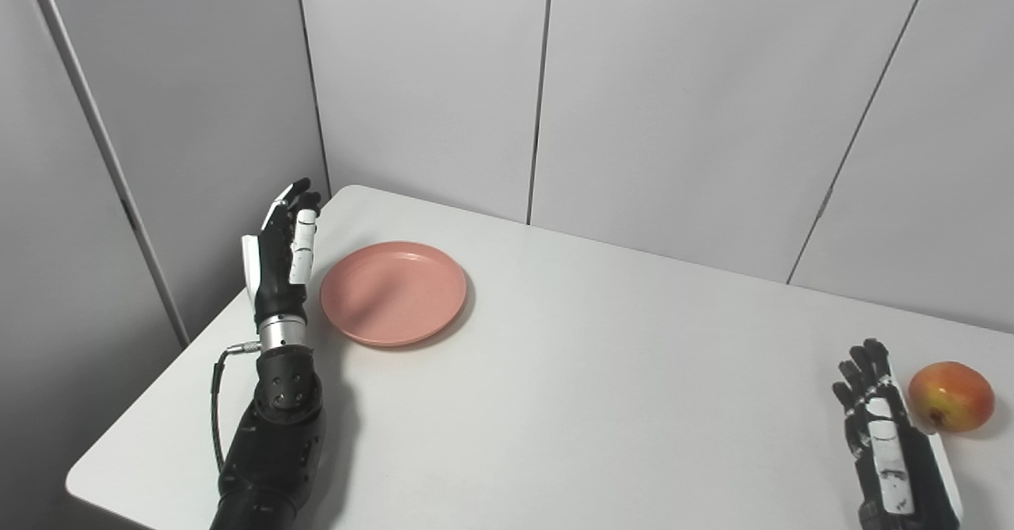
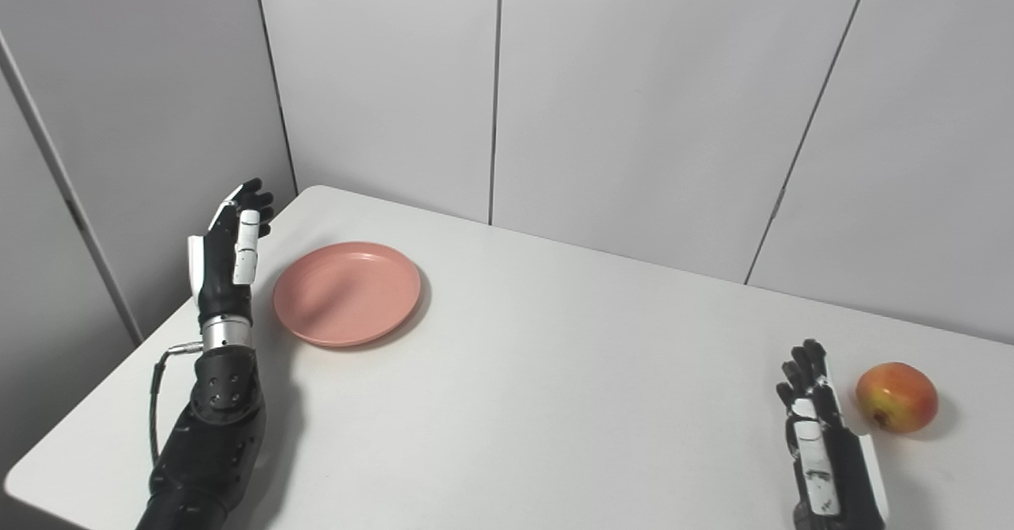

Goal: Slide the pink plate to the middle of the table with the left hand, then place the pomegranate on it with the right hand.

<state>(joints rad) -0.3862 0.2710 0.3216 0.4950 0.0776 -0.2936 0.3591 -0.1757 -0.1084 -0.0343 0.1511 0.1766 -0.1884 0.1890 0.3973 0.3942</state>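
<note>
A pink plate (image 1: pixel 394 292) lies flat on the white table (image 1: pixel 570 371), toward its far left corner. My left hand (image 1: pixel 281 257) stands upright just left of the plate, open with fingers extended, a small gap from the rim. A red-yellow pomegranate (image 1: pixel 950 396) rests near the table's right side. My right hand (image 1: pixel 883 427) lies low beside it on its left, open and empty, fingers pointing away from me, close to the fruit but apart from it.
Grey wall panels (image 1: pixel 673 94) stand behind the table and along its left side. The table's left edge (image 1: pixel 142 403) runs close under my left forearm. A cable loops off the left wrist (image 1: pixel 218 387).
</note>
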